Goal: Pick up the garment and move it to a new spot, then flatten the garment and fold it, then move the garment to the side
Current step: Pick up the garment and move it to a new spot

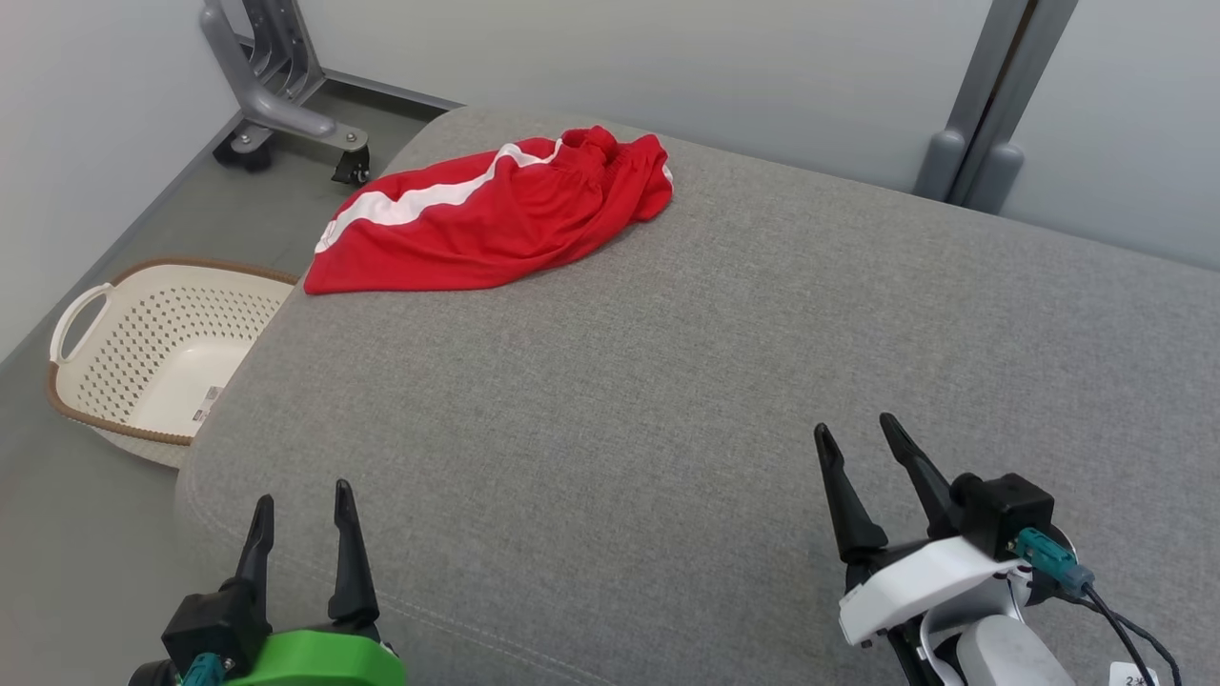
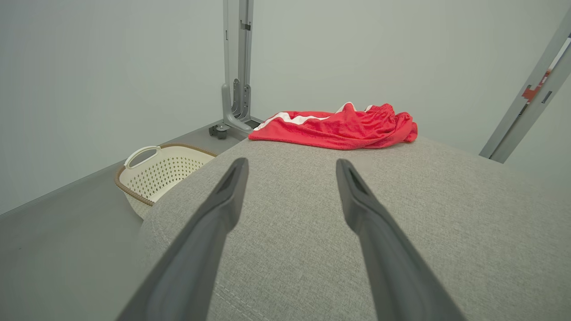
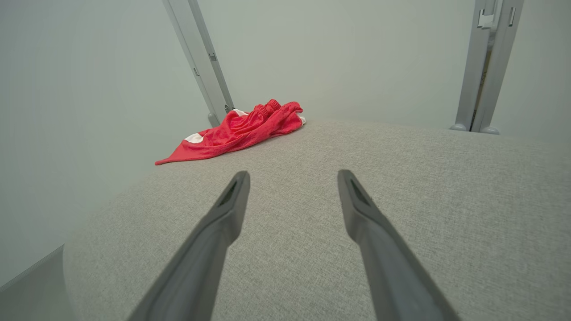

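Work looks unstarted: the rumpled red fabric shorts with a white side stripe (image 1: 496, 214) lie at the far left corner of the grey upholstered cushion (image 1: 667, 381), well apart from the left pincer (image 1: 303, 493) and right pincer (image 1: 853, 424), both gaping wide and empty, so lifting, flattening, folding and setting aside all remain.

This looks like a bare test room or lab staged for laundry rather than a lived-in home: blank pale walls (image 1: 715, 67), a grey floor (image 1: 48, 534) and a metal frame (image 1: 286, 110) on castors. A wide grey fabric pad (image 1: 667, 429) holds one red garment (image 1: 496, 224), and a perforated laundry basket (image 1: 143, 333) sits on the floor beside it.
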{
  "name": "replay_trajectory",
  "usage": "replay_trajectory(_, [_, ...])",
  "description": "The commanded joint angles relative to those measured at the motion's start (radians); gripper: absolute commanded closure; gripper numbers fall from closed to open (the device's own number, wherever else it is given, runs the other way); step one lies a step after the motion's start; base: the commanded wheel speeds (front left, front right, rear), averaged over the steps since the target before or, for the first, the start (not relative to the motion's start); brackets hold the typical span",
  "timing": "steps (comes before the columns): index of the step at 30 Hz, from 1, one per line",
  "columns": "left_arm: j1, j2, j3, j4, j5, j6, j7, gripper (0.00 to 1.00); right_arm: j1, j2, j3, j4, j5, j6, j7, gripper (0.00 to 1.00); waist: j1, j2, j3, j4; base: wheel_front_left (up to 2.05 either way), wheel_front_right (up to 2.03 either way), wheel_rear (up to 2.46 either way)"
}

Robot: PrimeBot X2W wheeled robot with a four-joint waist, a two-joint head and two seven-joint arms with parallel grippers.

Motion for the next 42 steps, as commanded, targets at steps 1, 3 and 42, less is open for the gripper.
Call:
replay_trajectory(1, [0.006, -0.001, 0.003, -0.003, -0.011, 0.002, -0.003, 0.0, -0.019, -0.004, 0.002, -0.009, -0.005, -0.002, 0.001, 0.0, 0.0, 0.0, 0.019, -0.013, 0.0, 0.0, 0.0])
replay_trajectory(3, [-0.008, -0.004, 0.006, -0.009, -0.019, 0.001, -0.005, 0.0, -0.026, -0.004, -0.005, -0.02, -0.015, -0.002, 0.003, 0.0, 0.0, 0.0, 0.037, -0.025, 0.0, 0.0, 0.0])
replay_trajectory(42, [-1.167, 0.334, -0.063, 0.614, -0.091, -0.209, 0.527, 0.0, -0.143, -0.005, -0.15, -0.515, -0.25, -0.002, 0.183, 0.0, 0.0, 0.0, 0.642, -0.388, 0.0, 0.0, 0.0])
